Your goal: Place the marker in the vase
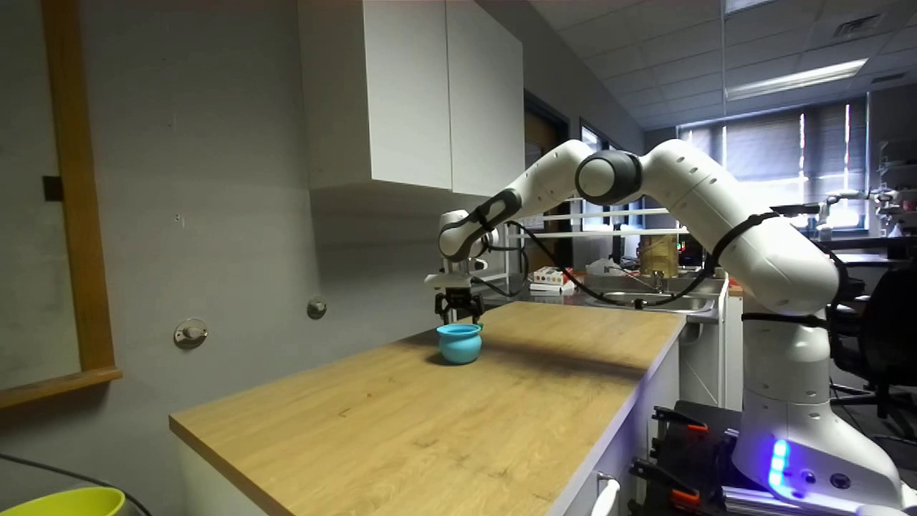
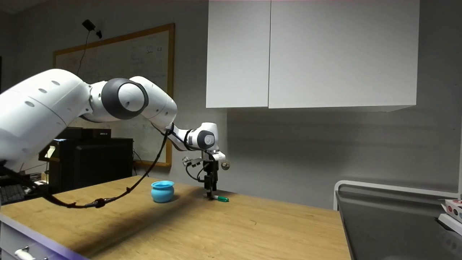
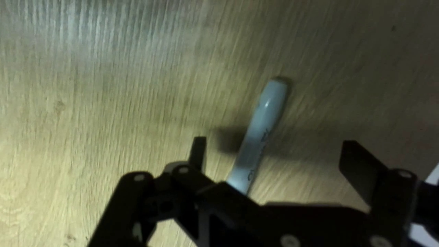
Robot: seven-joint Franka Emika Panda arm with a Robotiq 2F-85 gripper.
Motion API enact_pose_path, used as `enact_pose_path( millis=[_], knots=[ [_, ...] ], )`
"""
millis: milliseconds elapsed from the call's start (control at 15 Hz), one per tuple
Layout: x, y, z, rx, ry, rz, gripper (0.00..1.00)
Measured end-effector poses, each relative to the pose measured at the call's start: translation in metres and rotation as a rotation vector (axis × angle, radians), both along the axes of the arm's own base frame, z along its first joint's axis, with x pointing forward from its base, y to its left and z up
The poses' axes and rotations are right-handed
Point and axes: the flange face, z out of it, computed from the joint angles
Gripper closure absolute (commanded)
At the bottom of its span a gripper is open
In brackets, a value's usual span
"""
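Over the table point(image 2: 231, 231), my arm point(image 2: 130, 96) bends and my gripper point(image 3: 276, 151) points down, fingers apart, the marker point(image 3: 258, 137) lying between them. In an exterior view, the blue vase point(image 2: 162, 193) sits at the gripper's nine o'clock.

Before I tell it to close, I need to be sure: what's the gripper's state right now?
Gripper: open, holding nothing; the marker lies on the worktop between its parted jaws in the wrist view.
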Motion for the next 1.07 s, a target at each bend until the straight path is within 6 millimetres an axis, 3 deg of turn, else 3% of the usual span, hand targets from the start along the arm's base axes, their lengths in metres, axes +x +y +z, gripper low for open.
enact_pose_path(
  millis=[467, 600, 733, 1067],
  knots=[
    [0.005, 0.001, -0.003, 0.003, -0.004, 0.000, 0.00],
    [0.004, 0.001, -0.013, 0.007, 0.008, -0.003, 0.25],
    [0.005, 0.001, -0.020, 0.008, 0.014, -0.003, 0.40],
    [0.009, 0.003, -0.010, 0.006, -0.005, 0.000, 0.79]
  ],
)
